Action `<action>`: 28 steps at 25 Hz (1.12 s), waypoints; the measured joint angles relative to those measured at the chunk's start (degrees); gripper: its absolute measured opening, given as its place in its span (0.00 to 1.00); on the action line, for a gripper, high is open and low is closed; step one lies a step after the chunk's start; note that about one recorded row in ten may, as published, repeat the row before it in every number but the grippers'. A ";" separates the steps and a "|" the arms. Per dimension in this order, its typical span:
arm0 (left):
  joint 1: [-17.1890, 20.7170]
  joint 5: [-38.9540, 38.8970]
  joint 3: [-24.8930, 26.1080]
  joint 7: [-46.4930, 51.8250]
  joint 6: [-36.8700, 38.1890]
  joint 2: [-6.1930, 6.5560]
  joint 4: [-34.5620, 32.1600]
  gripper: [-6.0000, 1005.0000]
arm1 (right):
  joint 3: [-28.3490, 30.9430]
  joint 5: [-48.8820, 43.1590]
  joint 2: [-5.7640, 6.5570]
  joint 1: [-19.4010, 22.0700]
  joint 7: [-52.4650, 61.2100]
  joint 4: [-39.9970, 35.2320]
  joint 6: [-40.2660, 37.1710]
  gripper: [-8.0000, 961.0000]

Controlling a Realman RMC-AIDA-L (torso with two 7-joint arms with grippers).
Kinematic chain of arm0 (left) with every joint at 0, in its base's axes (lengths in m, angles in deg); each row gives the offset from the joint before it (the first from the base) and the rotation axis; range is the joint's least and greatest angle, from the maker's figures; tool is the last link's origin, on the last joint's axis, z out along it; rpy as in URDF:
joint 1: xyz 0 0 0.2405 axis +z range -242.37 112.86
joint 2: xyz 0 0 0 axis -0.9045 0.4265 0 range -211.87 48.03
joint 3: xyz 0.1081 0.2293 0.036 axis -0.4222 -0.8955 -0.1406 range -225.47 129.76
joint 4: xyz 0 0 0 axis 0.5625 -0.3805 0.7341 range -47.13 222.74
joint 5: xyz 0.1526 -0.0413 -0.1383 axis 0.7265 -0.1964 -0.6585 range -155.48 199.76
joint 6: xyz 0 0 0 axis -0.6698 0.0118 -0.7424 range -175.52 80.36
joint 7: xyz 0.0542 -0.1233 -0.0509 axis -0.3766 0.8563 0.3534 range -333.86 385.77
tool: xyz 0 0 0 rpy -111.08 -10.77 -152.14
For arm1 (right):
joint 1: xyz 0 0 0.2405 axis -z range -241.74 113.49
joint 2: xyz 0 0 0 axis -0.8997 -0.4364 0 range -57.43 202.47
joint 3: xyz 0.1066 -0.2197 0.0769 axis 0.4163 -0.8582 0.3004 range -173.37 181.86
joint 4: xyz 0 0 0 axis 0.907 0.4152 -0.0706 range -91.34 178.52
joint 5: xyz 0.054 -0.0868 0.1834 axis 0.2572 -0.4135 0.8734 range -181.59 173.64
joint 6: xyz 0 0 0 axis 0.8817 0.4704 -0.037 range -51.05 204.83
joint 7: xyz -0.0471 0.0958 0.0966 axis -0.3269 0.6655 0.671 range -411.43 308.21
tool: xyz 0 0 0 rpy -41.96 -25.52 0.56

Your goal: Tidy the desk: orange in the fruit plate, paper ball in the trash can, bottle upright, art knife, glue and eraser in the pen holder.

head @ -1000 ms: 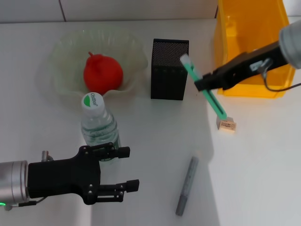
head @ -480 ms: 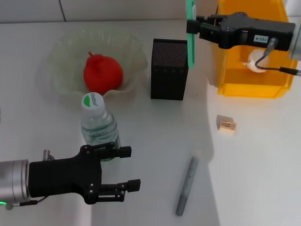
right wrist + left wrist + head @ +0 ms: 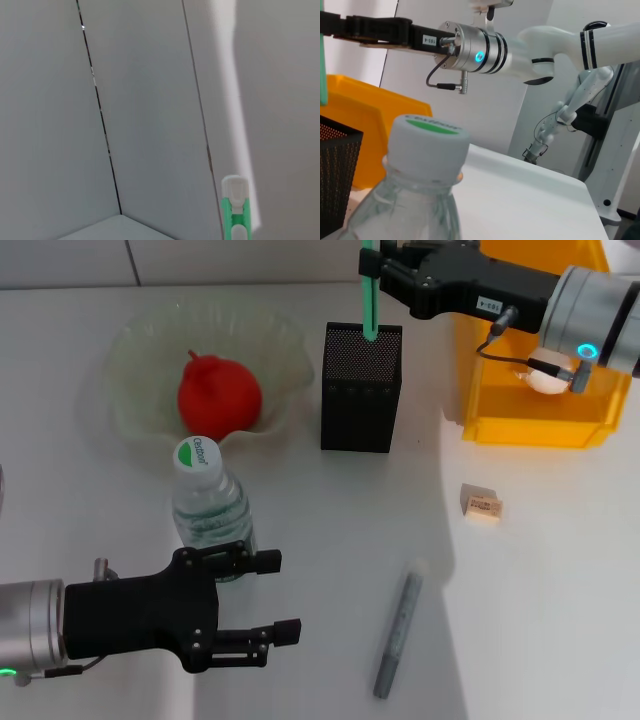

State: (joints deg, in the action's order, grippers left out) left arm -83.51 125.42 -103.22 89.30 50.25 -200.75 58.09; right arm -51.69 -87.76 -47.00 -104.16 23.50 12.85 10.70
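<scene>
My right gripper is shut on the green art knife, holding it upright with its lower end at the open top of the black mesh pen holder. The knife's white-tipped end shows in the right wrist view. The orange lies in the pale-green fruit plate. The bottle stands upright, and my left gripper is open just in front of it. Its cap shows in the left wrist view. The eraser and a grey glue stick lie on the desk. The paper ball sits inside the yellow trash can.
The trash can stands at the back right, close beside the pen holder. The fruit plate is at the back left, right behind the bottle. My right arm reaches across above the pen holder.
My right gripper has carried the art knife left from beside the trash can to above the pen holder, turning it upright. The left arm and the bottle have stayed put.
</scene>
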 joint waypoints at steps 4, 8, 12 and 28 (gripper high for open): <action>-0.17 -0.18 0.00 -0.02 -0.08 0.01 0.01 0.81 | -0.03 2.76 -0.05 -1.71 -3.81 4.12 1.39 0.23; -0.28 -0.20 0.00 -0.04 -0.10 0.06 0.01 0.81 | -0.06 2.83 0.01 -1.86 -3.73 4.43 1.41 0.23; -0.31 -0.20 0.00 -0.05 -0.11 0.07 0.01 0.81 | -0.06 2.73 0.18 -1.58 -2.64 4.11 0.81 0.28; -0.62 -0.19 -0.39 -0.07 -0.12 0.19 0.01 0.81 | -1.03 -49.42 1.72 4.51 51.35 -52.90 -38.96 0.69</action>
State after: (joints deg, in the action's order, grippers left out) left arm -84.14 125.24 -103.61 89.23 50.13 -200.56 58.10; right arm -52.71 -137.17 -45.27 -99.65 74.85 -40.04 -28.26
